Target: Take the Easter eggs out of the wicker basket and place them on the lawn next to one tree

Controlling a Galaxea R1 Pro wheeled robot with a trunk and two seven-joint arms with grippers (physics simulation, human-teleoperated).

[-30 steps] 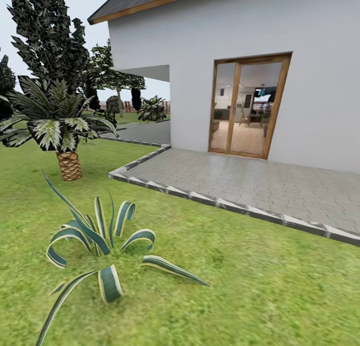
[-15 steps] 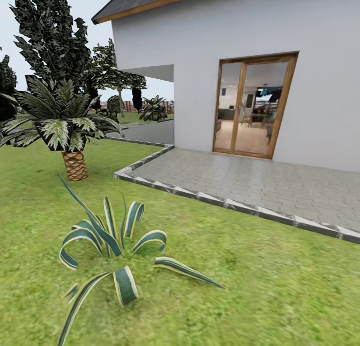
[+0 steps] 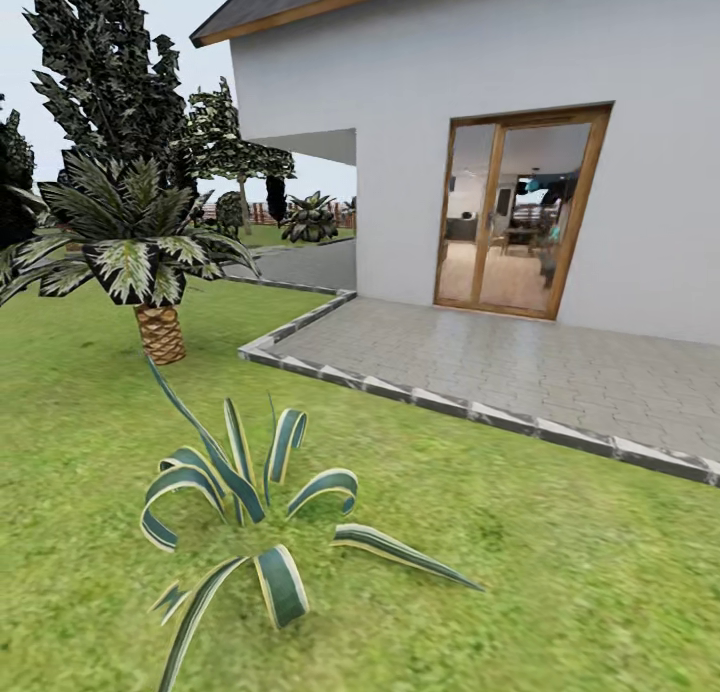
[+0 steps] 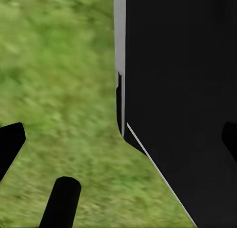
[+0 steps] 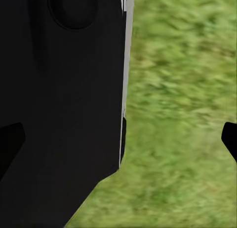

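Observation:
The lawn [image 3: 560,572] spreads mottled green across the head view's foreground. The Easter eggs and the wicker basket are out of view. No thick grey-brown trunk with a broad leafy canopy is in sight. My left gripper [image 4: 118,141] hangs over blurred grass [image 4: 59,79], fingertips far apart at the picture's sides, open and holding nothing, beside my black body [image 4: 182,89]. My right gripper [image 5: 121,139] is likewise open and empty above the grass [image 5: 187,89].
A striped agave [image 3: 250,492] grows close ahead on the left. Behind it stands a short palm [image 3: 160,332] and a tall dark cypress [image 3: 100,72]. A paved patio [image 3: 520,362] with a stone curb [image 3: 400,392] lies right, before the white house and its glass door [image 3: 515,212].
The whole head picture has slid to the right and slightly down, so the camera has moved. The plants, patio and house keep their places relative to each other.

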